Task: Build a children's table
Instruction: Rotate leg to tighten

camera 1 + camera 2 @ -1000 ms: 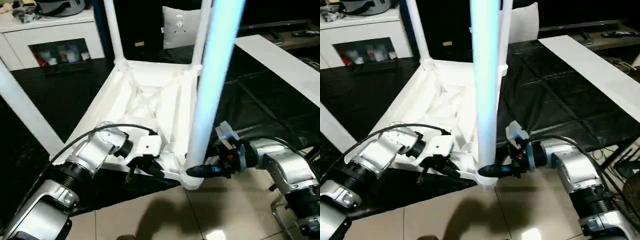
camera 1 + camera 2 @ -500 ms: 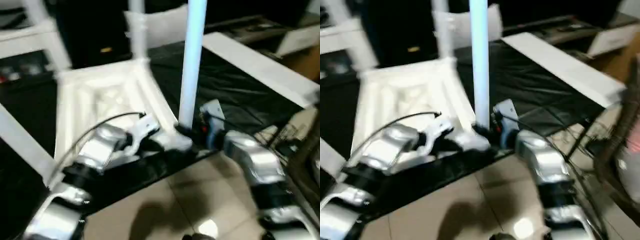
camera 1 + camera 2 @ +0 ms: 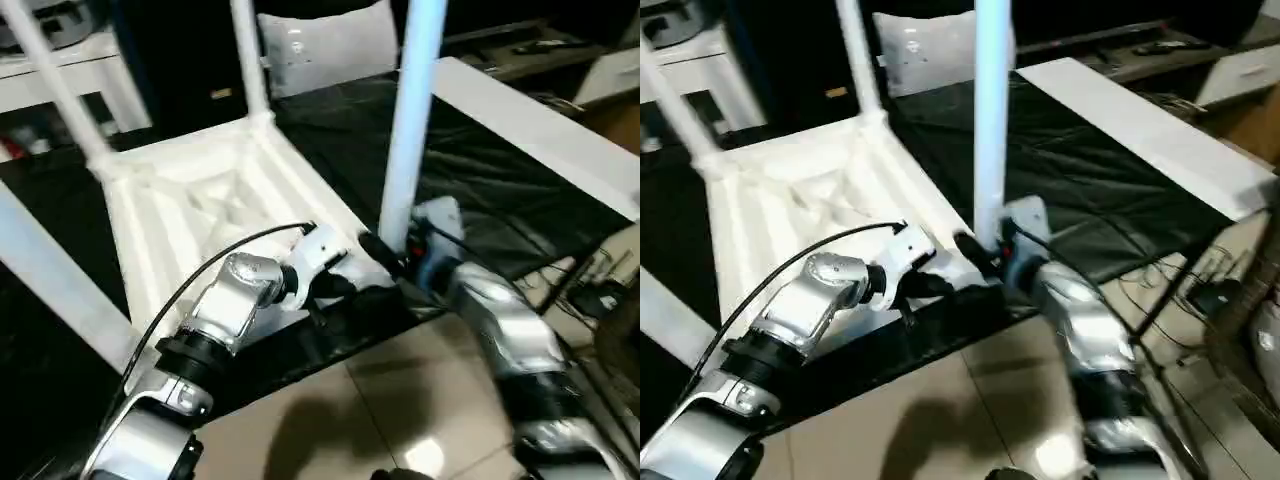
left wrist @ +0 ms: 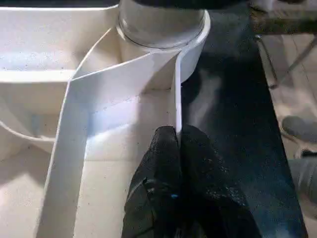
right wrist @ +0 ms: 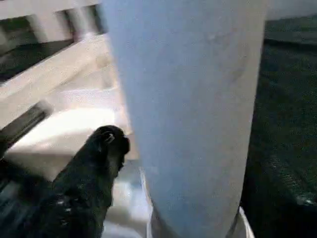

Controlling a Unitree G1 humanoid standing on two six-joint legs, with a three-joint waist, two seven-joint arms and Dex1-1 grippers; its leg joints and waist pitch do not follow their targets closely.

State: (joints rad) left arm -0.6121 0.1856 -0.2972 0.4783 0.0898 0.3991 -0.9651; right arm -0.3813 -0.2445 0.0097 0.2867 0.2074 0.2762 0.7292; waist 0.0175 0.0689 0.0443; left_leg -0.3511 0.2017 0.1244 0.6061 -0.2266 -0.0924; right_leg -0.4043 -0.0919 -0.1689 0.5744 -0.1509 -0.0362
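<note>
The white table top lies upside down on a black cloth, ribbed underside up. Legs stand in its corner sockets: a near leg, two far legs, and another at the left. My left gripper is shut on the top's thin front rim, its fingers pinching the wall just beside the near corner socket. My right gripper is shut on the base of the near leg; one black finger shows beside the leg, the other is hidden behind it.
A grey cushion stands behind the table, and a white cabinet at the back left. A long white board lies on the black cloth at the right. Tiled floor is in front, with cables at the right.
The whole picture has swung and tilted, so the camera moved. Both grippers keep the same holds on the rim and the near leg.
</note>
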